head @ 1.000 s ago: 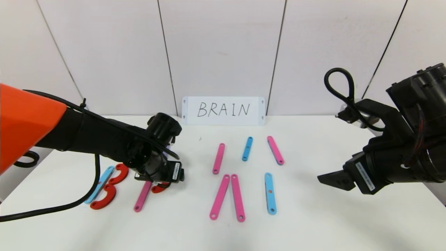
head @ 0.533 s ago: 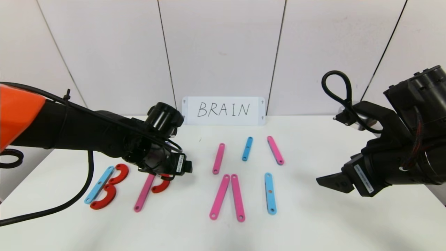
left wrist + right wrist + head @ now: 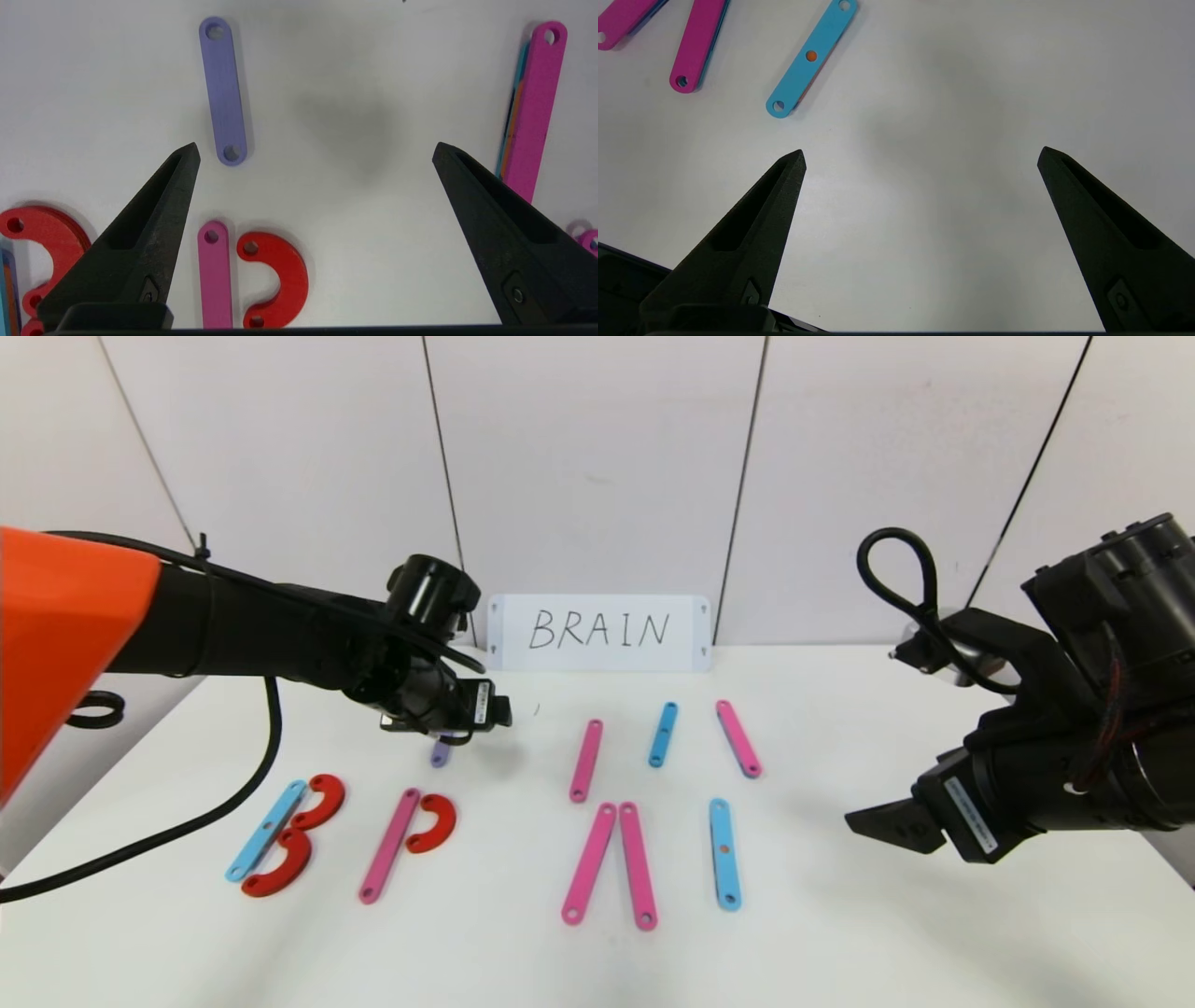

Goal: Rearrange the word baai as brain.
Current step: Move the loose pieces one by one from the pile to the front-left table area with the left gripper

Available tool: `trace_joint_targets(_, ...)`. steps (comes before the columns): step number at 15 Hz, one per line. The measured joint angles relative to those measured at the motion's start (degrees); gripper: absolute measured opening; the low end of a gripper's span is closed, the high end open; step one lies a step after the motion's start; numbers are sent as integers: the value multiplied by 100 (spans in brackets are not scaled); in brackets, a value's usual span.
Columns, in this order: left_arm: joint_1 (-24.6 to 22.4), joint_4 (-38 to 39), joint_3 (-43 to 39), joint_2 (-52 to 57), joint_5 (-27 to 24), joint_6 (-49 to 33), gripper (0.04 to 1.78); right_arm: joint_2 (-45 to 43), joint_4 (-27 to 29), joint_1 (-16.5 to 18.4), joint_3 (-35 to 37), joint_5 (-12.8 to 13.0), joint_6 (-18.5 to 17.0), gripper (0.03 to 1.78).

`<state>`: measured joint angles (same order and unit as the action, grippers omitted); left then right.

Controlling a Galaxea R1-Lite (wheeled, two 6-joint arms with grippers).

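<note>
My left gripper [image 3: 316, 151] hangs centre-left in the head view, jaws spread wide, holding nothing, touching nothing. In its wrist view a purple strip [image 3: 223, 91] lies flat on the table [image 3: 840, 933], just off one fingertip [image 3: 184, 161], clear of it. My right gripper [image 3: 920, 156] sits parked at the right edge of the head view, also fully spread, empty, over bare table.

Counts, head view:
- Red C-curves: three. Two [image 3: 308, 831] stacked against a blue strip [image 3: 266, 830] at lower left, making a B. One [image 3: 431, 822] beside a pink strip [image 3: 389, 846], reading as P.
- Pink strips: five. The P stem, one [image 3: 586, 761] mid-frame, two [image 3: 611, 863] leaning together below centre as an inverted V, and one [image 3: 738, 738] tilted upper right of centre.
- Blue strips: three. B stem, a short one [image 3: 663, 735] upper centre, a longer one [image 3: 724, 852] lower right of centre.
- Purple strip: one, mostly hidden under my left gripper here.

White card [image 3: 599, 632] reading BRAIN stands against the wall, top centre.
</note>
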<state>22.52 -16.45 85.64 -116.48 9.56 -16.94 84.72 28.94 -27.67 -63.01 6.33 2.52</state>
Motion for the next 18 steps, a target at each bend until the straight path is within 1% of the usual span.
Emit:
trace_joint_targets(4,-135,-227,686,-603,140,-48,174,30,0,0,0,-2,0,174)
trace_joint_targets(6,-190,-329,940,-868,455,-144,174,48,2,0,0,-2,0,174)
trace_joint_targets(7,-196,-356,1001,-957,590,-177,174,52,5,0,0,-2,0,174)
trace_joint_targets(8,-201,-362,1039,-1023,618,-190,174,56,5,0,0,0,0,174)
trace_joint_targets(13,-207,-395,1073,-1141,623,-249,174,67,7,0,0,-13,0,174)
trace_joint_targets(18,-210,-753,1100,-1113,617,-452,174,67,7,0,0,-11,0,174)
